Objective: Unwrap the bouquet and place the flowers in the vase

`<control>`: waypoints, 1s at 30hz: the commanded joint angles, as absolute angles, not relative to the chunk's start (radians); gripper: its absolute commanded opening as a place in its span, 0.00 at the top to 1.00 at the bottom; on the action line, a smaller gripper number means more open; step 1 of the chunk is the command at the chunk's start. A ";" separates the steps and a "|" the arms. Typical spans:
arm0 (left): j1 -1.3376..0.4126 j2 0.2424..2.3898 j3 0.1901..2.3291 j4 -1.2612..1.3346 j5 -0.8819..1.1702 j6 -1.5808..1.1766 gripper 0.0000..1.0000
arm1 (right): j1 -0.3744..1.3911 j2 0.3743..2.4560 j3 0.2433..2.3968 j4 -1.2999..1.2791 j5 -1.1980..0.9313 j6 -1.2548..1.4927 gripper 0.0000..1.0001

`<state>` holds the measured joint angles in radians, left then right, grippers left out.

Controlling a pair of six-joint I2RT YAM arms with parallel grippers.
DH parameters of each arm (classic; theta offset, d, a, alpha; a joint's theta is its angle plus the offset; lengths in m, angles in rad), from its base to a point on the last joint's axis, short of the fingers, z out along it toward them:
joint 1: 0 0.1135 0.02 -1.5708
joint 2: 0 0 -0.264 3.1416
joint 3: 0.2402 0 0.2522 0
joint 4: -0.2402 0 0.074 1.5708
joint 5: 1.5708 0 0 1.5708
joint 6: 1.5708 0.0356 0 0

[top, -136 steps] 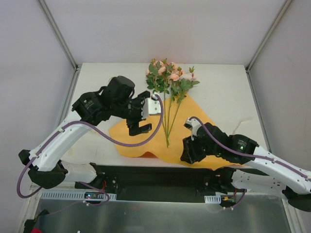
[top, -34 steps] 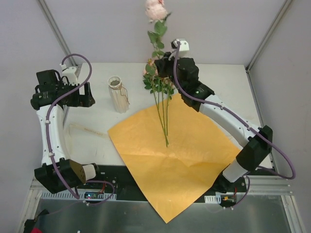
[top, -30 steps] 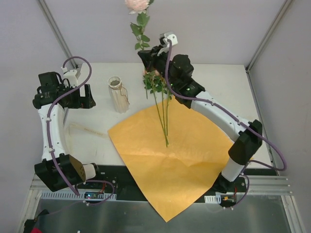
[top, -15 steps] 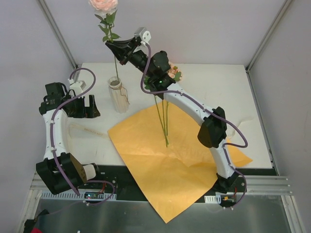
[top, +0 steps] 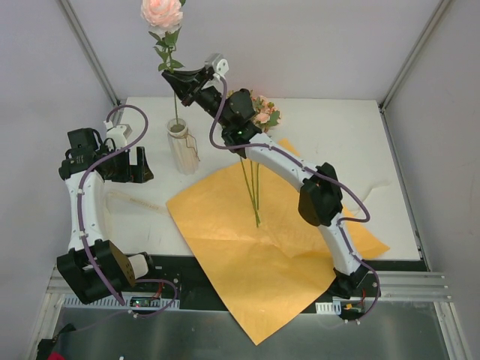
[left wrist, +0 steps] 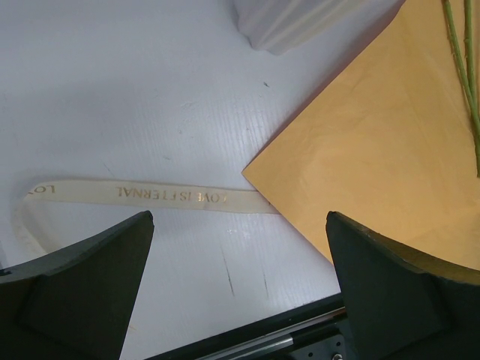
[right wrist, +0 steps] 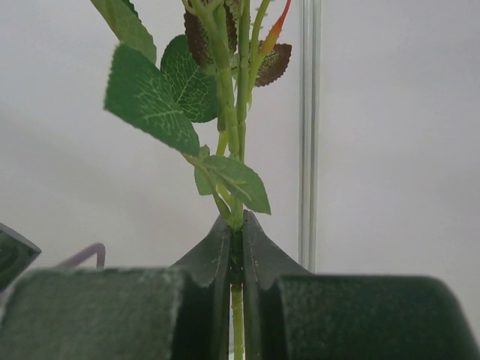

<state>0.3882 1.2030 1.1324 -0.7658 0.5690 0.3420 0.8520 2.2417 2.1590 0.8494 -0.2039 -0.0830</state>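
One rose (top: 162, 13) stands upright directly above the vase (top: 184, 154), stem end down at the vase mouth; can't tell how deep it sits. Right gripper (right wrist: 234, 225) is above the vase rim, jaws clamped on that stem, leaves just over the pinch. Other flowers (top: 264, 115) lie right of the vase, stems across the unfolded orange paper (top: 262, 262). Left gripper (top: 139, 166) is left of the vase, jaws wide apart, nothing held, over the cream ribbon (left wrist: 150, 193) on the table (top: 337, 127).
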 commanded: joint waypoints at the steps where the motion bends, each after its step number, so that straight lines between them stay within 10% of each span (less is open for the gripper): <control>1: 0.402 1.166 1.170 -0.773 0.604 0.368 0.01 | 0.864 2.240 2.111 0.945 -0.186 -0.080 1.00; 8: 0.403 1.150 1.175 -0.778 0.601 0.370 0.01 | 0.859 2.260 2.160 0.738 -0.205 -0.052 0.98; 14: 0.402 1.146 1.180 -0.778 0.598 0.368 0.01 | 0.859 2.186 2.071 0.545 -0.262 -0.089 0.50; 30: 0.422 1.160 1.210 -0.776 0.615 0.362 0.01 | 0.795 1.717 1.612 0.070 -0.098 -0.135 0.07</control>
